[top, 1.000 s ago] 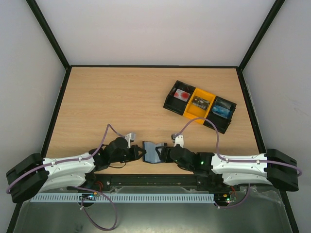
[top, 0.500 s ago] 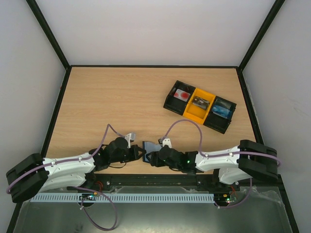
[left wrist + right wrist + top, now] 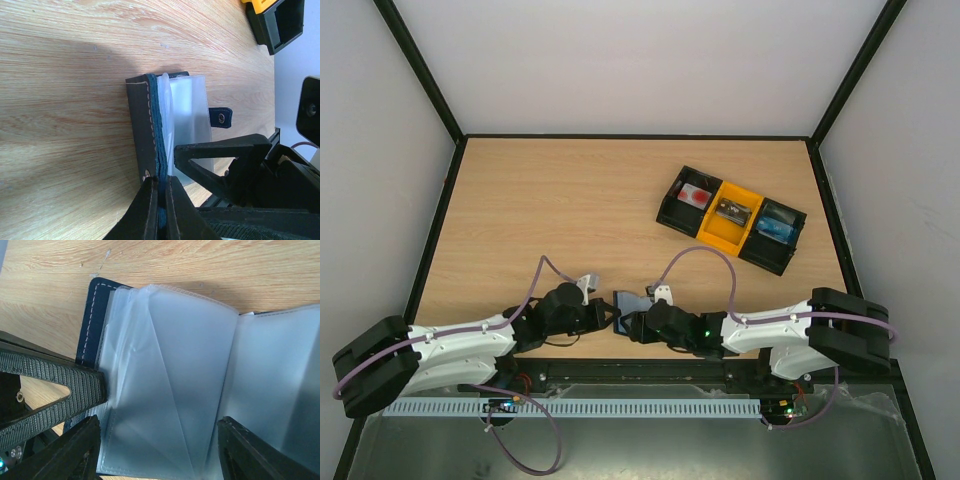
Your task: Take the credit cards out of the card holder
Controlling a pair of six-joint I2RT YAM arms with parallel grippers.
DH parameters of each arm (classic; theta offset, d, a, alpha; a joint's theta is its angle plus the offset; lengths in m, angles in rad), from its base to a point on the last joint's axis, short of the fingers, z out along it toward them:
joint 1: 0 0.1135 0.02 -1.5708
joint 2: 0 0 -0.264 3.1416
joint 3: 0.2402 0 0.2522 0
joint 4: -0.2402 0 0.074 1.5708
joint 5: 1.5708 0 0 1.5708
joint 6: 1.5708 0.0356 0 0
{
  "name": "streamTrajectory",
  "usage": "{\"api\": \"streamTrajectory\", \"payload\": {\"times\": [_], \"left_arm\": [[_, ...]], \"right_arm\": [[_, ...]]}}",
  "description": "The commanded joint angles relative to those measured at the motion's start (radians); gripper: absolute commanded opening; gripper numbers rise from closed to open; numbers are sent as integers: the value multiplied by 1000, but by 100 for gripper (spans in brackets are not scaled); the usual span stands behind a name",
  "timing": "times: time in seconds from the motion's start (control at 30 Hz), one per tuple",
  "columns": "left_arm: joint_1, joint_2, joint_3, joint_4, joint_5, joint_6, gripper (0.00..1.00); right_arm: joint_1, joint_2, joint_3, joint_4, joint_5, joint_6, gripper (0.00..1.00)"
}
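The card holder (image 3: 632, 308) lies open near the table's front edge, between the two grippers. My left gripper (image 3: 161, 182) is shut on the edge of its navy cover (image 3: 142, 120). My right gripper (image 3: 159, 440) is open, with one jaw on each side of the pale clear inner pockets (image 3: 170, 365). No card shows in those pockets. The pinkish-white credit card (image 3: 694, 196) with the red spot lies in the tray's left black compartment. The black credit card (image 3: 732, 211) lies in the yellow middle compartment.
The black-and-yellow three-compartment tray (image 3: 670, 212) stands at the back right, with a blue item (image 3: 778, 227) in its right compartment. The left gripper's ribbed finger (image 3: 50, 385) shows in the right wrist view. Black frame rails border the table.
My right gripper has moved left over the open card holder and its arm has folded in. The left gripper and the card holder have stayed in place.
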Motion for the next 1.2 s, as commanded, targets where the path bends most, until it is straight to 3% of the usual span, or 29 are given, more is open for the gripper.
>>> {"api": "streamTrajectory", "payload": {"times": [0.0, 0.2, 0.63, 1.17], "left_arm": [[-7, -21, -4, 17, -10, -6, 3], [-7, -27, -11, 13, -16, -9, 3], [-7, -22, -7, 15, -24, -16, 3], [-7, -22, -5, 17, -23, -20, 3]], "right_arm": [[6, -14, -17, 19, 14, 5, 64], [6, -26, -33, 43, 8, 19, 65], [6, -14, -52, 51, 13, 28, 49], [6, -66, -56, -176, 157, 60, 47]]}}
